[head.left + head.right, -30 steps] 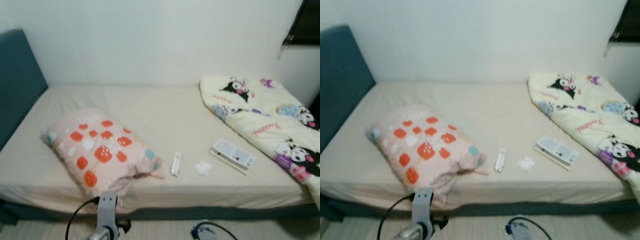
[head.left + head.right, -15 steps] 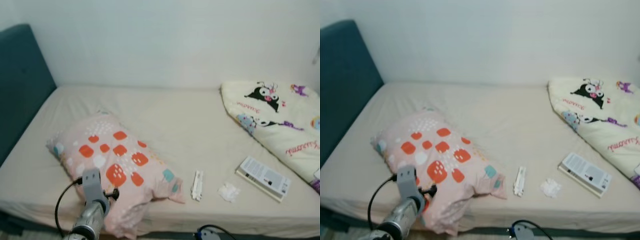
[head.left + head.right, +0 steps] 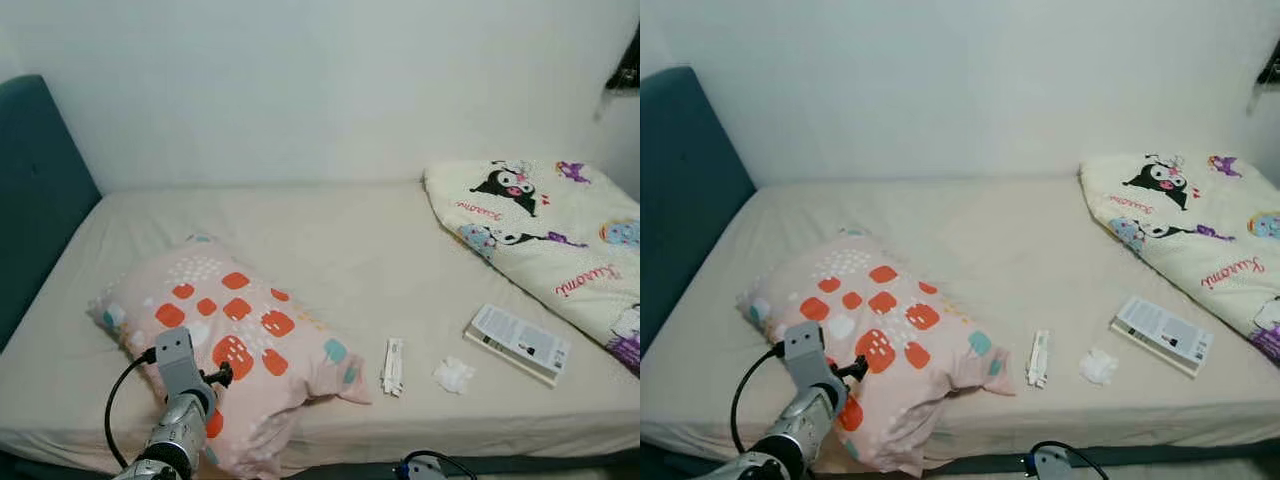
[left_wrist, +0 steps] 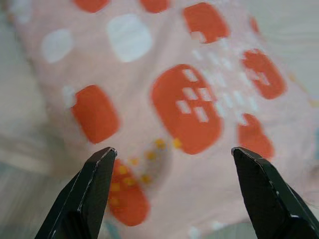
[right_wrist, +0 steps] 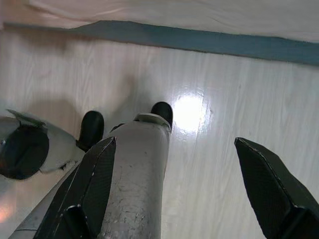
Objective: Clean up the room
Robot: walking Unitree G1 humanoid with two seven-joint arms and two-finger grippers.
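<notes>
The left pincer, fingers spread wide, hovers over the spotted pillow, apparently lining up a grasp.

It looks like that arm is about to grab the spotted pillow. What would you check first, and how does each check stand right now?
1. Left gripper fingers apart: ok, wide open.
2. Pillow lined up between the fingers: ok in the left wrist view.
3. Fingers touching the pillow fabric: cannot tell.
4. Nothing lying on the pillow: ok; the white packet, tissue and booklet lie apart on the mattress.
5. Right gripper out of the way: ok, open, pointing down at the floor.
</notes>
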